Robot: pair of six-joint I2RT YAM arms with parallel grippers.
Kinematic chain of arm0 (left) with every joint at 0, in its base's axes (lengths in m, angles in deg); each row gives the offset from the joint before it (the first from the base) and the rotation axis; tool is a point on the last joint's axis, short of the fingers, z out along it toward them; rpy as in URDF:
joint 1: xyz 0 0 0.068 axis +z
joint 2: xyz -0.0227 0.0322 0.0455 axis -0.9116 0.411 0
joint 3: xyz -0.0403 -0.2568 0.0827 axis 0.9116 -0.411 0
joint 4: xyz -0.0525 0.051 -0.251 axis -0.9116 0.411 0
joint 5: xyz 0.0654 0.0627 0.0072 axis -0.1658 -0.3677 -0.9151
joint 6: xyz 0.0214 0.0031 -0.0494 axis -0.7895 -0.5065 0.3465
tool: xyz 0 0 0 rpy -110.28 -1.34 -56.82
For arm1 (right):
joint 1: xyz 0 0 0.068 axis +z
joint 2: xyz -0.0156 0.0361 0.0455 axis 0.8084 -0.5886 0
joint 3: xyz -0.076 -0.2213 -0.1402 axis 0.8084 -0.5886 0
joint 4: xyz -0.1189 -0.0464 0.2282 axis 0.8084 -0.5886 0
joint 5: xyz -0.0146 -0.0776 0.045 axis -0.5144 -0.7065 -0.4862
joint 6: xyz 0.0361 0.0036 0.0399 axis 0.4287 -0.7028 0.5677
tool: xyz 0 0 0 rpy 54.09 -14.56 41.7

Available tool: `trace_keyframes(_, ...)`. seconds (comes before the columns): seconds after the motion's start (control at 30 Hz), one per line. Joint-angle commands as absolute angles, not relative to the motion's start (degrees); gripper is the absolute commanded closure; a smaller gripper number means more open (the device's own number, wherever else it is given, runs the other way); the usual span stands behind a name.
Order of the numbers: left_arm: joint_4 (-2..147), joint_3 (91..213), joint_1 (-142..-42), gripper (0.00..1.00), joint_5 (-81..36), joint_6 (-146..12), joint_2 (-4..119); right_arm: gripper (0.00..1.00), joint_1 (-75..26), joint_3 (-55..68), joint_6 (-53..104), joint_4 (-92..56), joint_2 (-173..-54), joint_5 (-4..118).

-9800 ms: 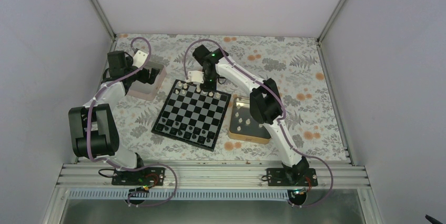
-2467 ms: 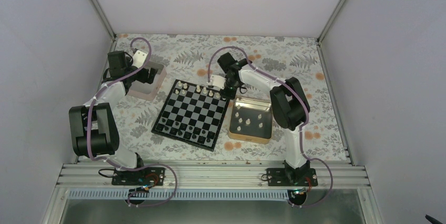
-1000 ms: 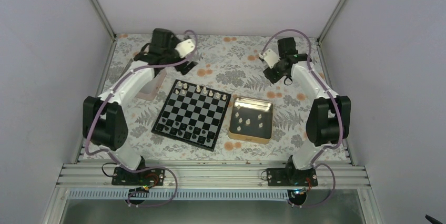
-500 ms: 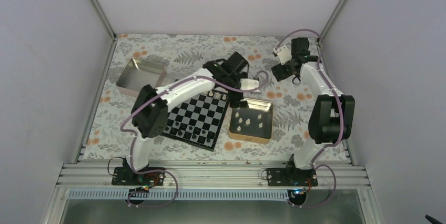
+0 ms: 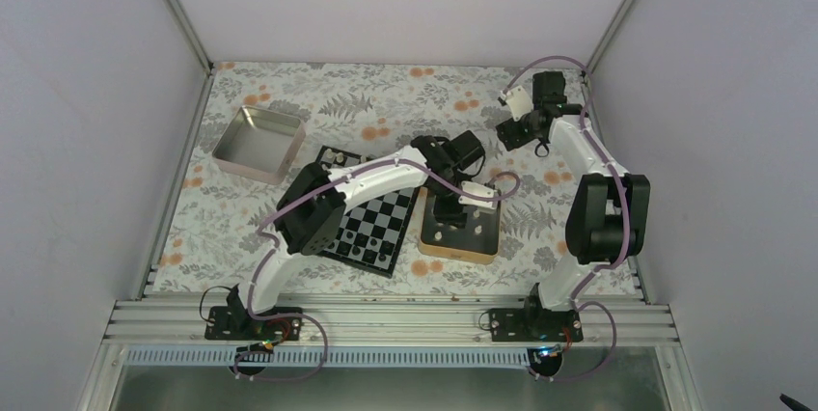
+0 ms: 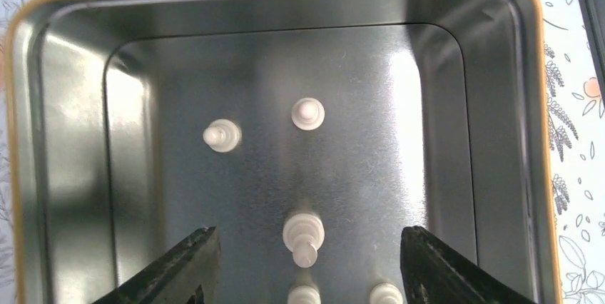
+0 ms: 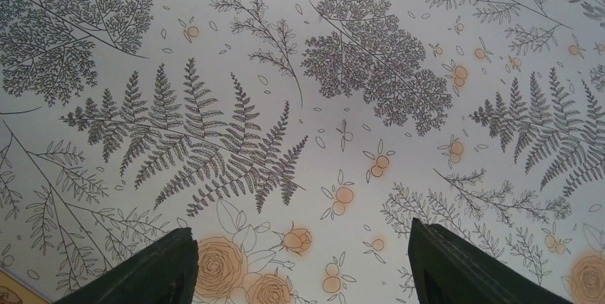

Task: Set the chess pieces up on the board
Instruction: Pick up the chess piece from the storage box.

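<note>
**Over the gold tin: left arm is taking over the pick**

Over the gold tin (image 6: pixel 68 147), your left gripper (image 6: pixel 308 257) is now hanging with its fingers spread wide and nothing between them. Half a second ago it was only crossing the board's far edge. A second ago it was up by the pinkish silver tin (image 5: pixel 256 139). So the left arm has swung right across the board (image 5: pixel 371 228) and is covering most of it in the top view.

The chess pieces (image 6: pixel 308 113): the left wrist view is showing five white men in the tin, all upright and apart from each other. One is sitting right between the fingertips, two are at the frame's lower edge, and two are further in. On the board, you're only getting a few white men at the far-left corner. The rest of that end is hiding under the arm.

Your right gripper (image 7: pixel 303 254) is parking at the far right of the table, fingers also spread, holding nothing, looking down at the floral cloth (image 7: pixel 342 125). A couple of seconds ago it was working at the board's far right corner, so it looks to be handing the tin over.

My read: setup is partly done, and the next pick is going to be the piece centred under the left fingers. Watch the two men at the lower edge. They're sitting close enough that a closing finger could clip one.
</note>
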State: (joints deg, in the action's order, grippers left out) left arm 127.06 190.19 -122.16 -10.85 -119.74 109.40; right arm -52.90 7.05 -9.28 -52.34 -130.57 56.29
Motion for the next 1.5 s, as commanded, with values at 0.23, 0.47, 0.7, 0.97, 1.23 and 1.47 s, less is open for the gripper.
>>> trace_keyframes(0.23,129.0,192.2,-123.5,0.54,-12.5,-119.9,113.2,0.38,-53.0,6.7,-8.9,-52.2,-129.3,57.8)
trace_keyframes(0.47,128.7,192.2,-123.6,0.68,-13.6,-120.0,115.5,0.33,-53.1,6.6,-8.8,-52.0,-129.1,58.4)
trace_keyframes(0.7,127.8,192.1,-123.6,0.84,-13.6,-119.8,115.6,0.28,-53.0,6.5,-8.9,-52.1,-129.0,58.7)
trace_keyframes(0.97,127.4,192.2,-123.6,0.98,-14.0,-119.6,115.7,0.10,-53.0,6.0,-8.9,-51.4,-128.3,58.6)
trace_keyframes(1.23,129.0,194.0,-123.8,0.98,-15.2,-119.8,115.2,0.00,-53.0,6.0,-8.9,-51.2,-128.2,58.6)
trace_keyframes(1.47,131.3,194.9,-123.8,0.98,-21.0,-120.8,111.1,0.00,-53.0,6.2,-8.9,-51.5,-128.0,58.6)
